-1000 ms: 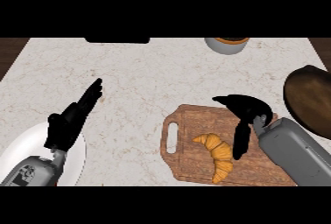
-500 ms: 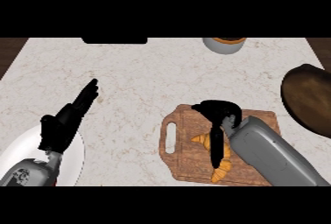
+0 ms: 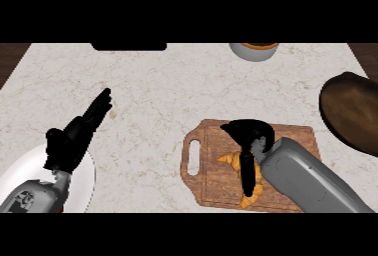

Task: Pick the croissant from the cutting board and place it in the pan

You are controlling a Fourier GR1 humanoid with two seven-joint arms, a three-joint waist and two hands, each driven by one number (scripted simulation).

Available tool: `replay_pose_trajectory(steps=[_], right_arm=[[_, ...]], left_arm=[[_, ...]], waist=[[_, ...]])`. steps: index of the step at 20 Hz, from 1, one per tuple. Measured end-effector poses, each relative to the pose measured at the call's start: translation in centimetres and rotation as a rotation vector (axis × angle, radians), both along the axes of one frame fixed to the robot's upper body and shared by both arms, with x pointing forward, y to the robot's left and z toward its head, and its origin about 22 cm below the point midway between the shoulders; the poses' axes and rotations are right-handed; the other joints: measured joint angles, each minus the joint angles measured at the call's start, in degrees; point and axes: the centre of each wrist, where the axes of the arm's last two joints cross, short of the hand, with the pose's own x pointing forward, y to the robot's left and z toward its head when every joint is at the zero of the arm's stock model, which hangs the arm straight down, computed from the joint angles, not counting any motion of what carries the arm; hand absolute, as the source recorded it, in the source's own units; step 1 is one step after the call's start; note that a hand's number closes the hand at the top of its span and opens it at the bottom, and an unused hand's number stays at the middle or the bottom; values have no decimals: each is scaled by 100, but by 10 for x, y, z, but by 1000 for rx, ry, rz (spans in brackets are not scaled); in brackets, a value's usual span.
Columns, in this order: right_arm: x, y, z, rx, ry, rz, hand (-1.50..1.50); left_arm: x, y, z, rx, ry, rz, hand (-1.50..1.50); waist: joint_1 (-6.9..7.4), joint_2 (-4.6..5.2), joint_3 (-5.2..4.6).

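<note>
At the lower left of the pale, marbled tabletop [image 3: 184, 85] lies a white plate [image 3: 83, 176], cut off by the view's edge. The left forearm comes in over it. The left hand [image 3: 68, 142] rests above the plate's upper rim, wide open, with straight fingers pointing up and to the right and holding nothing.

Along the far edge sits a flat black object [image 3: 129, 46], and further right a grey cup [image 3: 253, 51] with something orange-brown inside. Both stand well apart from everything else.

Right of the middle lies the wooden cutting board [image 3: 210, 185], its handle slot facing left. The croissant [image 3: 229, 160] lies on the board near its middle, running top to bottom, with one golden tip at the board's lower edge. The right hand [image 3: 249, 132] is down on the croissant and covers most of it, one black part lying along its length. Whether it grips the pastry cannot be told. The grey right forearm [image 3: 306, 177] crosses the board's right half and hides part of it.

The dark brown pan [image 3: 354, 115] sits at the right edge, near the board's upper right corner.
</note>
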Motion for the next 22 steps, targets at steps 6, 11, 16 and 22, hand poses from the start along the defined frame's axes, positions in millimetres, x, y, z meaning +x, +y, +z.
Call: replay_pose_trajectory(steps=[6, 11, 16, 22], right_arm=[[-9, -7, -10, -46, 3, 7, -150], [-11, -10, -22, -71, -4, 4, -150], [-16, -8, -32, -78, 3, 29, 150], [-22, -13, -35, -72, 16, 84, 150]], left_arm=[[1, 1, 3, -3, 3, -1, 0], [1, -1, 4, 2, 1, -4, 0], [1, -7, 4, 9, 7, -6, 0], [-2, -2, 1, 6, 7, -9, 0]], waist=[[-1, 3, 2], [14, 8, 3], [13, -22, -18], [26, -52, -32]])
